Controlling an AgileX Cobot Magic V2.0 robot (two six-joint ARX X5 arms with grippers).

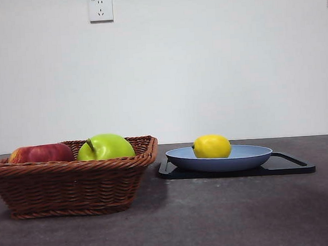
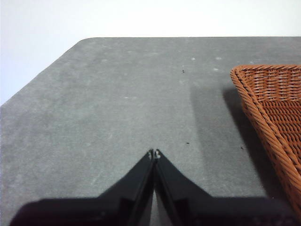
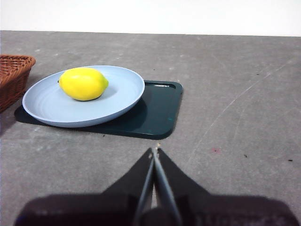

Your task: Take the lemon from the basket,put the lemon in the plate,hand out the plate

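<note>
The yellow lemon (image 1: pixel 211 146) lies in the light blue plate (image 1: pixel 249 157), which rests on a flat black tray (image 1: pixel 289 167). The right wrist view shows the same lemon (image 3: pixel 83 84) on the plate (image 3: pixel 117 101). The brown wicker basket (image 1: pixel 73 184) stands to the left of the plate; one corner of it shows in the left wrist view (image 2: pixel 277 108). My left gripper (image 2: pixel 154 154) is shut and empty over bare table beside the basket. My right gripper (image 3: pixel 154 151) is shut and empty, a short way back from the tray. Neither gripper shows in the front view.
A green apple (image 1: pixel 105 147) and a red apple (image 1: pixel 40 153) lie in the basket. The black tray (image 3: pixel 157 110) sticks out past the plate on the right. The grey table (image 1: pixel 214 220) runs to a white wall with a socket (image 1: pixel 100 8).
</note>
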